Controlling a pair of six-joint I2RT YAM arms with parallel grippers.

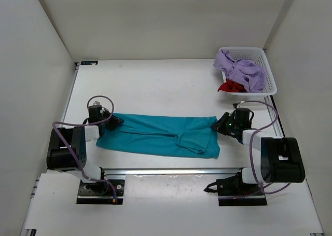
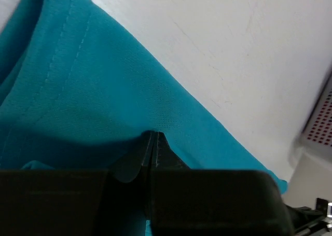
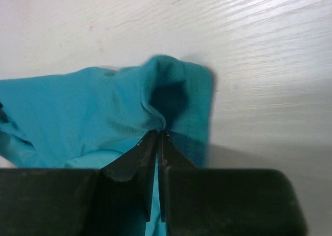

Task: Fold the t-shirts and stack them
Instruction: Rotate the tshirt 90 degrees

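The teal t-shirt (image 1: 161, 134) lies folded into a long band across the middle of the table. My left gripper (image 1: 115, 122) is shut on its left end, where the cloth (image 2: 93, 106) fills the left wrist view. At the band's right end my right gripper (image 1: 220, 126) is shut on a bunched corner of the teal cloth (image 3: 155, 98). The lavender t-shirt (image 1: 241, 69) lies crumpled in the white basket (image 1: 271, 83) at the back right. A bit of the red t-shirt (image 1: 231, 86) shows under it.
White walls close in the table on the left, back and right. A metal rail (image 1: 171, 170) runs along the near edge between the arm bases. The basket's mesh wall (image 2: 321, 122) shows at the right edge of the left wrist view.
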